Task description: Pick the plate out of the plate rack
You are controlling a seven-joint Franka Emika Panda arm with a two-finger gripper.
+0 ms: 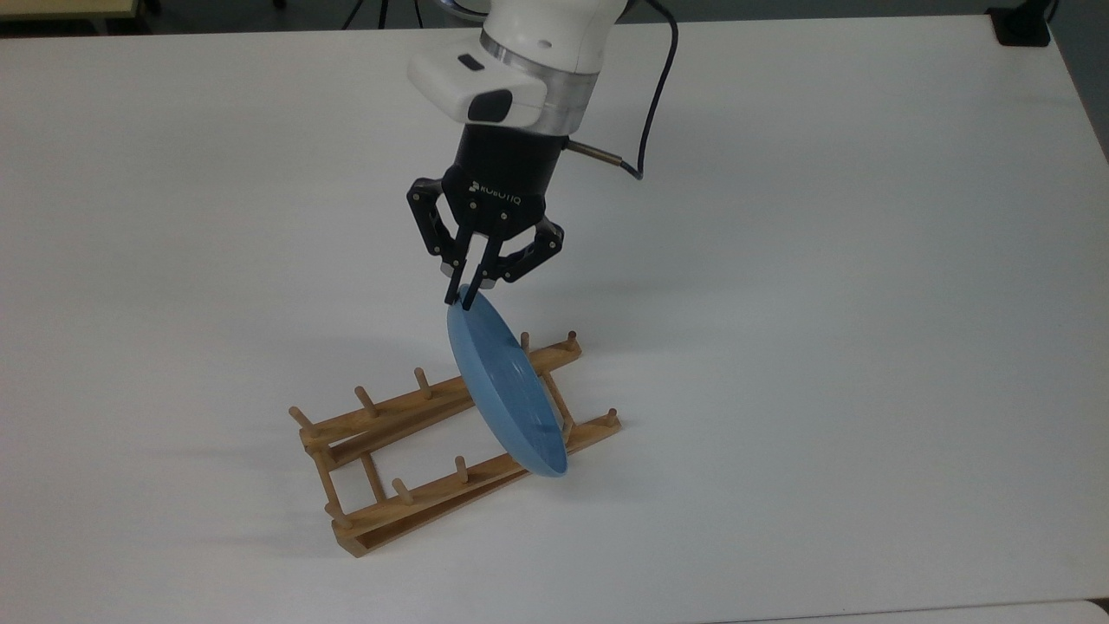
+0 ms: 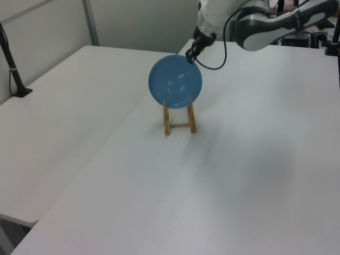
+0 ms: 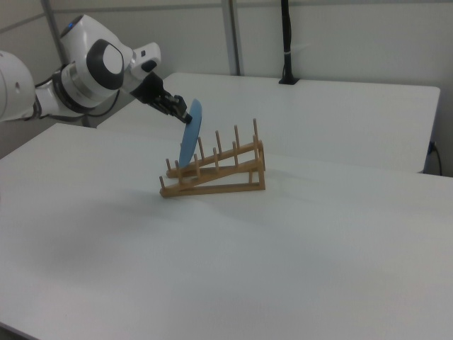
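The light-blue plate (image 1: 507, 394) (image 2: 175, 81) (image 3: 190, 134) stands on edge and tilted, its lower edge still between the pegs of the wooden plate rack (image 1: 407, 459) (image 2: 178, 119) (image 3: 219, 173). My gripper (image 1: 460, 299) (image 2: 189, 56) (image 3: 182, 112) is shut on the plate's top rim, coming down from above. In the right view the plate leans over the rack's low end, near that view's left. The rack lies on the white table (image 1: 823, 303), its far end raised.
A dark cable (image 1: 650, 113) hangs from my wrist. In the left view a second white table (image 2: 58, 111) adjoins on the left view's left, with a black post (image 2: 13, 69) on it. A black post (image 3: 286, 42) stands at the back in the right view.
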